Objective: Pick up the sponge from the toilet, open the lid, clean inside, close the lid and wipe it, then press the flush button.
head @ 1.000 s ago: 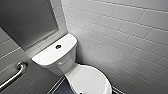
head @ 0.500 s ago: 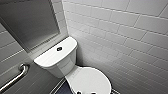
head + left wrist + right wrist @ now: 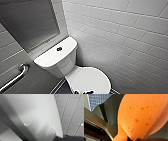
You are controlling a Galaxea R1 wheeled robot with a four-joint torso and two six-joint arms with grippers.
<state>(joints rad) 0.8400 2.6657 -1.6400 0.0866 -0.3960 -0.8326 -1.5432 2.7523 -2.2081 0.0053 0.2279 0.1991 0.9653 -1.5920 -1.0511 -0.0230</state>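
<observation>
Closest in, the right gripper (image 3: 134, 139) is clenched on the sponge (image 3: 140, 115). The orange, pitted pad bulges wide above a waist pinched narrow where the dark jaws meet it. Past the sponge, in the right wrist view, lies a patch of blue small-tiled floor (image 3: 97, 99).

Whether the left gripper is released or clenched cannot be told. The left wrist view looks along a white glossy curved surface (image 3: 37, 116) of the toilet; which part it is cannot be told. Pale wall tiles (image 3: 73, 112) run just beside that surface.

From the head view, the toilet (image 3: 62, 63) stands in a corner with its lid (image 3: 91, 80) down over the bowl. The lid is the nearest part of the toilet. Behind the lid sits the cistern, and a dark round flush button (image 3: 59, 49) is set in the middle of the cistern top. A metal grab bar (image 3: 15, 78) slants along the wall to the left of the toilet. White tiled wall (image 3: 120, 37) touches the cistern's right side and rises behind it. A grey framed panel (image 3: 27, 22) hangs on the wall above the cistern.
</observation>
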